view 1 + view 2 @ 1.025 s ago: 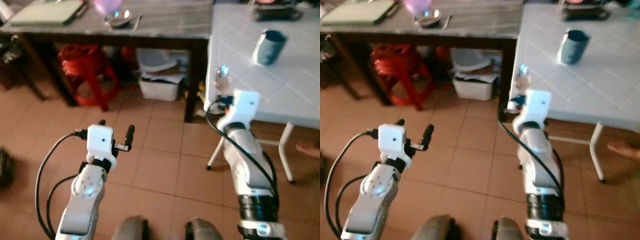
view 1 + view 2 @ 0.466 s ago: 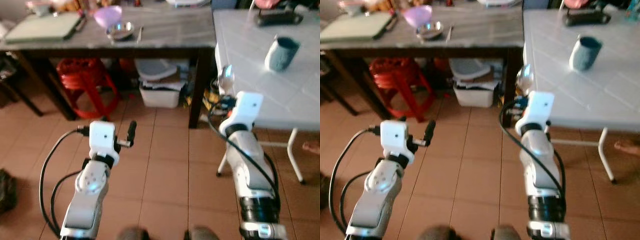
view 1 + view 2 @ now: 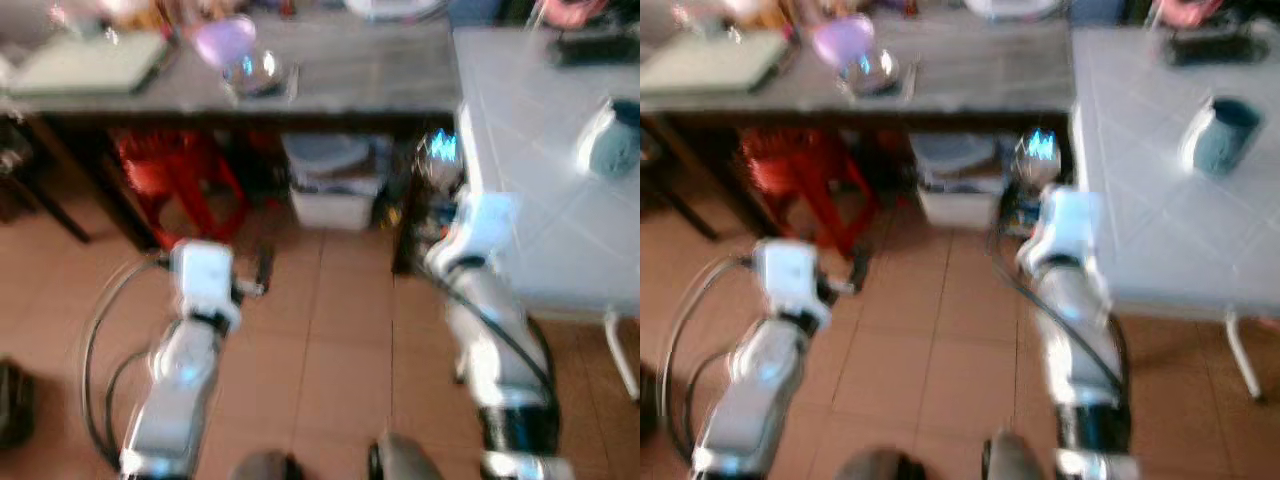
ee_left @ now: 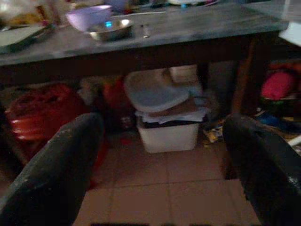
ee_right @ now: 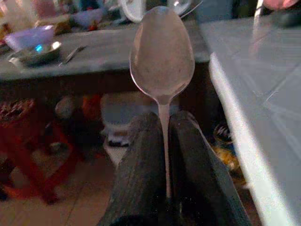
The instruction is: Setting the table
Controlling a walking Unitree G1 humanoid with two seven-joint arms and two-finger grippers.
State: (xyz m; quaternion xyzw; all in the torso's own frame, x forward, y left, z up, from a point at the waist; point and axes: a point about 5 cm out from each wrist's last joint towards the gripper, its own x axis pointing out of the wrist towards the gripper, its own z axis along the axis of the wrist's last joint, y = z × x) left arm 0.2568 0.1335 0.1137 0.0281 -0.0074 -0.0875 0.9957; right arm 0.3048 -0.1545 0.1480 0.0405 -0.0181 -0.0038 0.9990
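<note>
- The right end effector (image 5: pixel 167 155) has its two black fingers pressed together on the thin handle of a metal spoon (image 5: pixel 162 52).
- The spoon stands straight up out of the fingers, with its round bowl on top.
- In the eye views, which are blurry, the spoon bowl shines just above the white wrist, beside the corner of the white tiled table (image 3: pixel 1160 200).
- A blue cup (image 3: pixel 1223 132) stands on that white table, well away from the spoon.
- The left end effector (image 4: pixel 160 155) is spread wide and holds nothing. It hangs at about table-top height over the brown floor tiles.
- In front is a dark wooden table (image 3: pixel 370 80) with a purple bowl (image 3: pixel 226 40) and a small silver bowl (image 3: pixel 252 70) on it.
- Under it sit a red stool (image 3: pixel 165 165) and a white box (image 3: pixel 335 195).
- The spoon looks light, hard and stiff, so it will not bend.
- Its metal is smooth, so I think it could slip or swing if the pinch gets loose.
- The thin handle is the best place to hold it, and that is where the hold is now.
- I think the spoon goes on the white table next.
</note>
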